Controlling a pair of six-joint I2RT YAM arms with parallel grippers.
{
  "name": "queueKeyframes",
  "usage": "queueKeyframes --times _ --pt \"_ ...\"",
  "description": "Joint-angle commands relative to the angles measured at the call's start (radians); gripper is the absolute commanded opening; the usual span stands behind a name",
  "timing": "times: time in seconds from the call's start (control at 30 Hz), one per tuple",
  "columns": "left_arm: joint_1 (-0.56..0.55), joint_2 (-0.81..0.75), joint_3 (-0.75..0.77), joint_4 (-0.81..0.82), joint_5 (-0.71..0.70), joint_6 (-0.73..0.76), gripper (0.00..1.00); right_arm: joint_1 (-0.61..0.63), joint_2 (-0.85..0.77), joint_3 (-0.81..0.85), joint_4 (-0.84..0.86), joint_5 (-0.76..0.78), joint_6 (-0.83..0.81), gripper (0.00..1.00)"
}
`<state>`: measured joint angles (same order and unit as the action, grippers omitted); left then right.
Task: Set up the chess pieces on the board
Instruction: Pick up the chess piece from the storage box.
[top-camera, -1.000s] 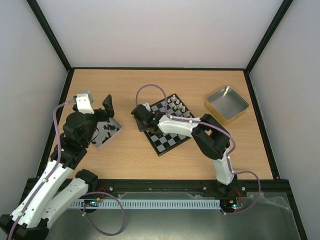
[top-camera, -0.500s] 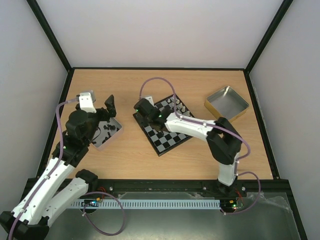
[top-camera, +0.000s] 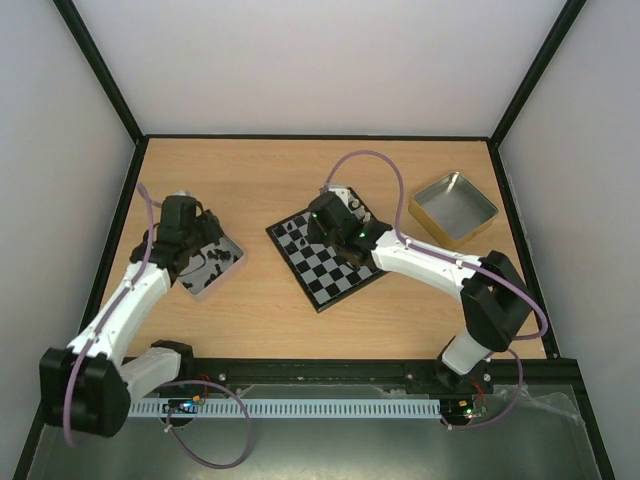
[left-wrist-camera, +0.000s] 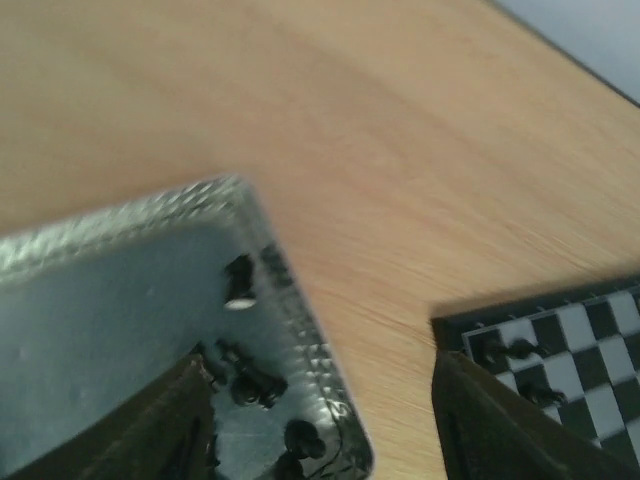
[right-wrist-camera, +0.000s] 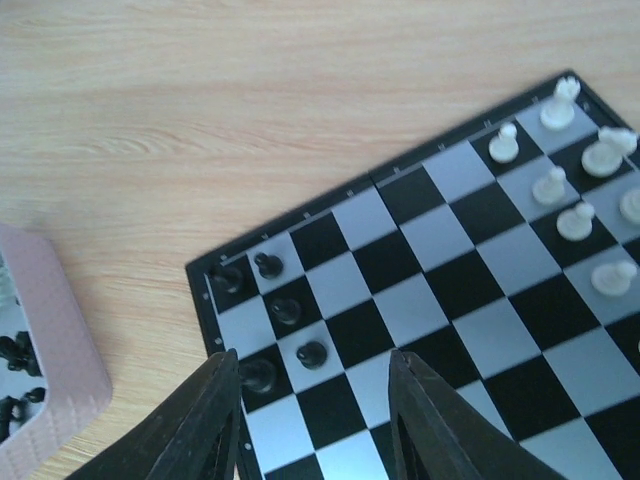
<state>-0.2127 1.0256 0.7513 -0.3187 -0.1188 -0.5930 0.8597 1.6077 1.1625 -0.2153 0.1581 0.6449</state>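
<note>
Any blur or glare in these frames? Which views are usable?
Left wrist: motion blur throughout, tin rim smeared, black pieces soft. Right wrist: sharp, with the board and white pieces crisp. Top external: even light, soft shadows, no strong glare.
</note>
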Motion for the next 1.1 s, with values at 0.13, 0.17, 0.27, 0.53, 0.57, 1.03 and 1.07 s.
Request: queueKeyframes --times 0.13,0.17,0.27,0.53,0.57,1.03,1.07 --pt "0.151 0.215 -0.027 -0.074 0.147 -0.136 0.47 -0.022 -0.073 -0.083 0.051 -0.030 0.044 0.37" --pt "0.158 0.235 -0.028 -0.064 0.148 -0.142 0.45 -0.023 -0.077 -0.091 0.056 -0.032 0.044 0.37" --pt "0.164 0.285 -0.035 -0.030 0.153 -0.163 0.40 -0.032 -0.089 -0.107 0.063 -0.037 0.039 0.36" --pt "0.165 0.399 -0.047 0.024 0.109 -0.182 0.34 -0.046 -0.107 -0.138 0.076 -0.041 0.042 0.34" --pt "0.165 0.413 -0.045 0.026 0.104 -0.182 0.34 -0.045 -0.107 -0.139 0.077 -0.043 0.042 0.34" --pt "0.165 0.505 -0.018 0.043 0.050 -0.160 0.32 -0.047 -0.099 -0.139 0.079 -0.049 0.043 0.33" --pt "0.165 0.512 -0.017 0.043 0.052 -0.158 0.31 -0.048 -0.100 -0.139 0.078 -0.049 0.044 0.32"
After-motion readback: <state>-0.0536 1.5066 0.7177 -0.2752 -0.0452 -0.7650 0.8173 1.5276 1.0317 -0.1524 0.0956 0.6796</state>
